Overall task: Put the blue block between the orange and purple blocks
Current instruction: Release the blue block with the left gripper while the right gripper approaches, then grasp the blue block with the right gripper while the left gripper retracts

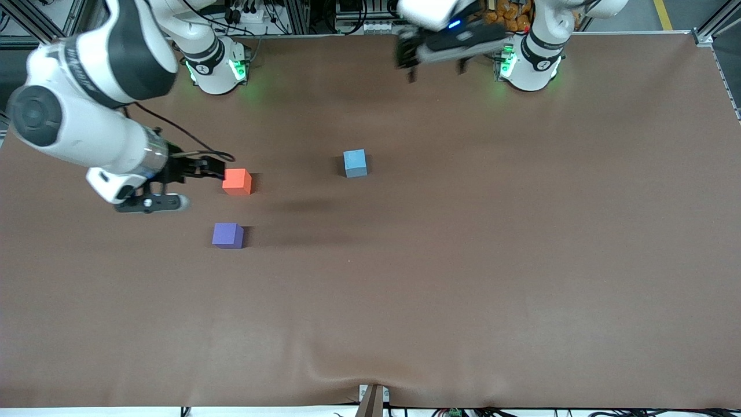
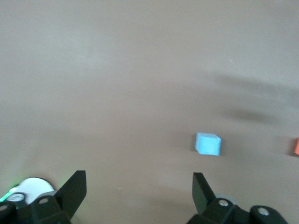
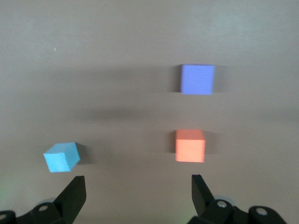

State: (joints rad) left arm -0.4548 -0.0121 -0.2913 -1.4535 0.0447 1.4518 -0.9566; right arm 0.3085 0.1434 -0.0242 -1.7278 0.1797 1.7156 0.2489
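Note:
The light blue block (image 1: 355, 163) sits alone near the table's middle. The orange block (image 1: 237, 181) and the purple block (image 1: 227, 235) lie toward the right arm's end, the purple one nearer the front camera, with a gap between them. My right gripper (image 1: 204, 168) is open and empty, up in the air beside the orange block. Its wrist view (image 3: 138, 186) shows the orange block (image 3: 190, 145), the purple block (image 3: 197, 79) and the blue block (image 3: 61, 156). My left gripper (image 1: 437, 72) is open and empty, raised near its base. Its wrist view (image 2: 139, 184) shows the blue block (image 2: 208, 143).
The brown cloth (image 1: 463, 260) covers the table and holds only the three blocks. Both robot bases (image 1: 215, 66) stand along the edge farthest from the front camera. A small fixture (image 1: 372, 399) sits at the nearest edge.

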